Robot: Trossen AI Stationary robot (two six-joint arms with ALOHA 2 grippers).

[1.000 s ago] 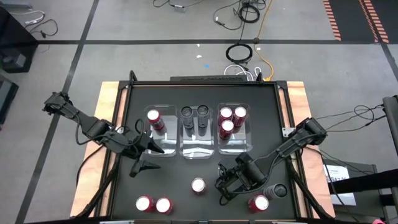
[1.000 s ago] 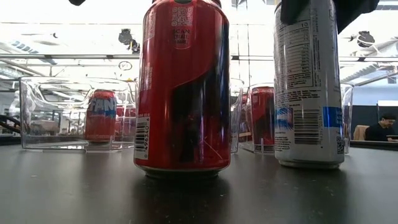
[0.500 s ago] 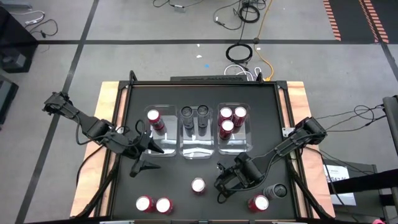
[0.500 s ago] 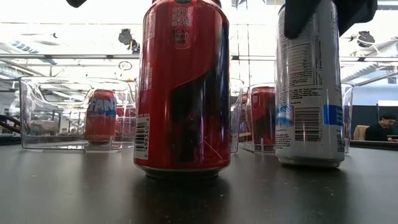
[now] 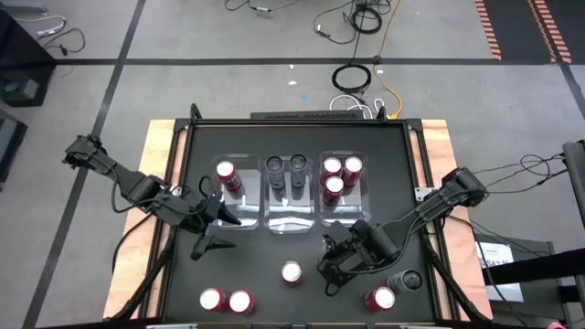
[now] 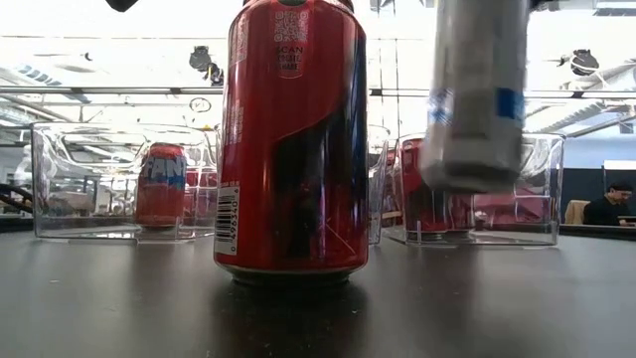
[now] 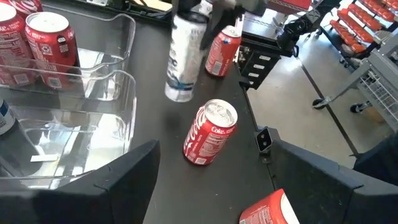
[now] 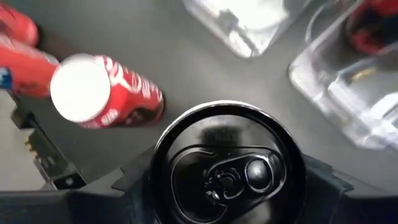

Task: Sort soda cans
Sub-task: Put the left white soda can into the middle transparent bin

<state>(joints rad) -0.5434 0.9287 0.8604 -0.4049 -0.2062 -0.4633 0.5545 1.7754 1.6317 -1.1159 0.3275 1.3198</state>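
Note:
A silvery soda can with a dark top [image 6: 473, 94] hangs above the table near its front right, with my right gripper [image 5: 335, 259] shut on it. A red can [image 6: 293, 139] stands upright on its base just left of it. My left gripper [image 5: 208, 228] waits open and holding nothing in front of the left clear bin [image 5: 239, 212]. That bin holds one red can [image 5: 226, 173], the middle bin two dark-topped cans [image 5: 286, 166], and the right bin three red cans [image 5: 338, 175]. My right gripper pinches the silvery can between its two fingers [image 8: 134, 180], one on each side of the can's wall just below the dark top [image 8: 227, 168]. The fingers come from above, pointing down. The can hangs lifted clear of the table, its bottom end [image 6: 467, 174] tipped slightly.
Two red cans [image 5: 226, 300] stand at the front left. A red can [image 5: 381, 298] and a dark-topped can [image 5: 409, 281] stand at the front right, close to my right arm. A raised black frame [image 5: 297, 123] runs around the table.
My right gripper has shut on the silvery can and lifted it off the table. The can has risen clear, tipped a little and shifted slightly toward the red can. My left gripper has kept still.

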